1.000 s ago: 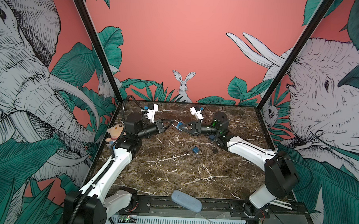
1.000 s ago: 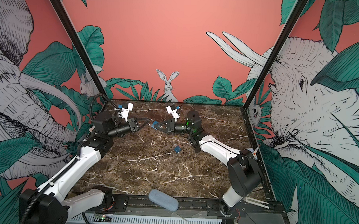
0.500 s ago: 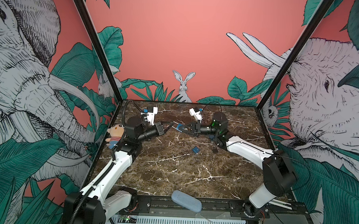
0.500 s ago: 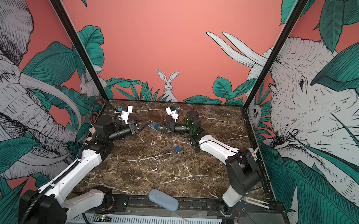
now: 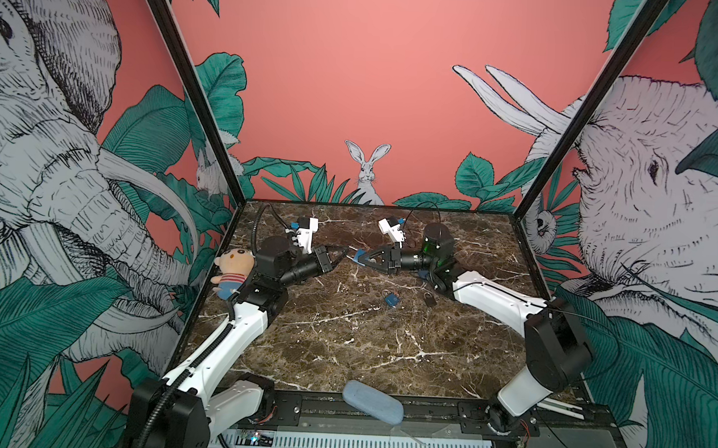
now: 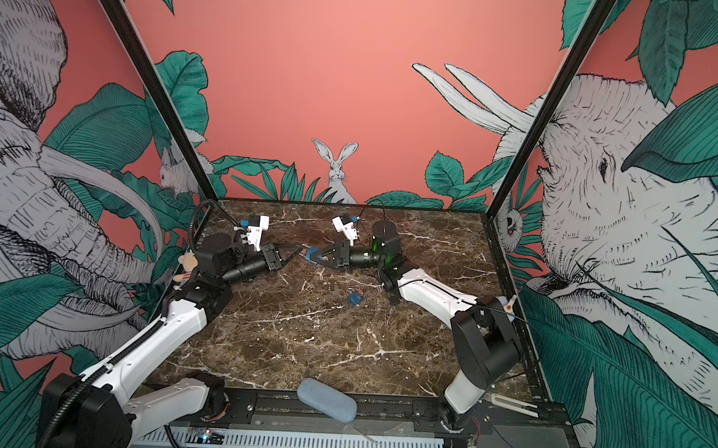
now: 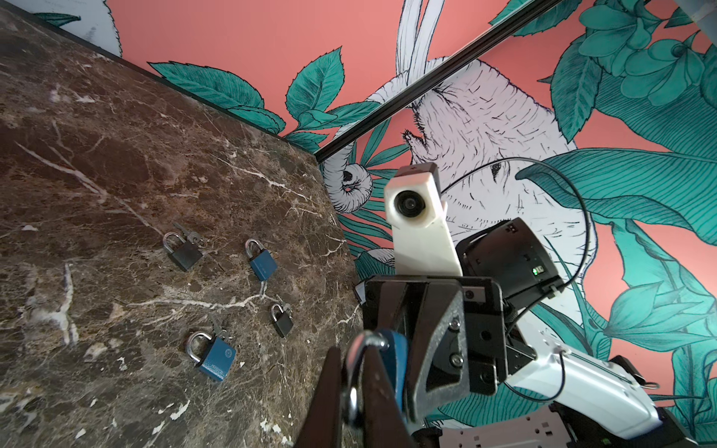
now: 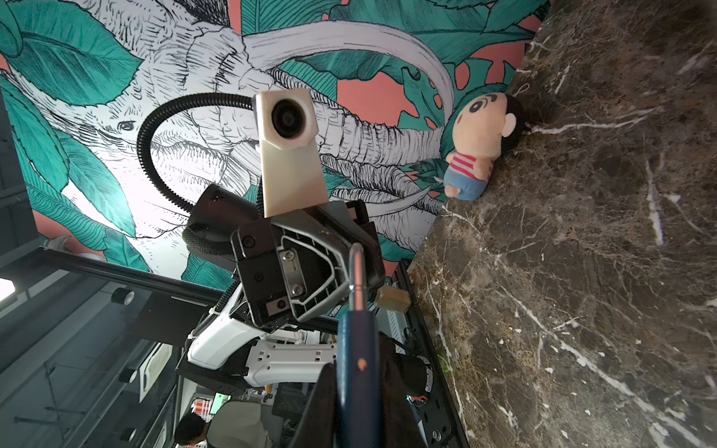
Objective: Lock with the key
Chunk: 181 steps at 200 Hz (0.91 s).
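Centre-frame in a top view, right gripper (image 5: 360, 259) clamps one blue padlock (image 7: 397, 349), shackle (image 8: 357, 271) pointing left into clamped left gripper (image 5: 341, 255); four loose padlocks (image 7: 213, 355).

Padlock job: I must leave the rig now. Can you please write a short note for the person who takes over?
Right hand: shut on the blue padlock, held off the table.
Left hand: shut, apparently pinching its shackle.
Four other padlocks lie on the table, keys beside at least two.
Done: padlock lifted between both hands.
Left: no key shows in either hand; fetch one, then lock.
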Motion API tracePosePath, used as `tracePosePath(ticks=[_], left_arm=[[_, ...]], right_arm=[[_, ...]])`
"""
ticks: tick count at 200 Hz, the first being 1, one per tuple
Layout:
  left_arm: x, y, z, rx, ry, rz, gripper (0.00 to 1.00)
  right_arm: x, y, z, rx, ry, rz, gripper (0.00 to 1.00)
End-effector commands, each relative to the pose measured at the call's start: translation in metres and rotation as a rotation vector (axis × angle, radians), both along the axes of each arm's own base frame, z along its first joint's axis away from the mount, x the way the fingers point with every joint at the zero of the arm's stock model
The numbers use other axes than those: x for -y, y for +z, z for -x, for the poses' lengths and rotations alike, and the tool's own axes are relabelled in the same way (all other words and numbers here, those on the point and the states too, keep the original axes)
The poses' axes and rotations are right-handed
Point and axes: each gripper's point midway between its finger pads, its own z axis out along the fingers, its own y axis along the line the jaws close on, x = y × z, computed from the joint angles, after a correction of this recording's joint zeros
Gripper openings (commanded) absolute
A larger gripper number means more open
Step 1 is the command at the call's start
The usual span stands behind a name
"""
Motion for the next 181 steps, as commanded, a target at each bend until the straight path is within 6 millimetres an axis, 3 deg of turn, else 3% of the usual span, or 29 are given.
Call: tracePosePath(ticks=[1, 59, 181], left_arm=[[0.026, -0.037, 0.035, -0.127, -0.168, -0.035, 0.0], [0.036, -0.052, 0.048, -0.162, -0.195, -0.022, 0.0], [0.057, -0.06, 0.078, -0.137, -0.331, -0.007, 0.0]], right_arm=[[-0.009, 0.061, 0.011, 0.226, 0.008, -0.124, 0.0], [-0.012, 0.068, 0.014, 0.233, 0.021, -0.135, 0.0], [-0.017, 0.065, 0.012, 0.217, 0.037, -0.142, 0.0]])
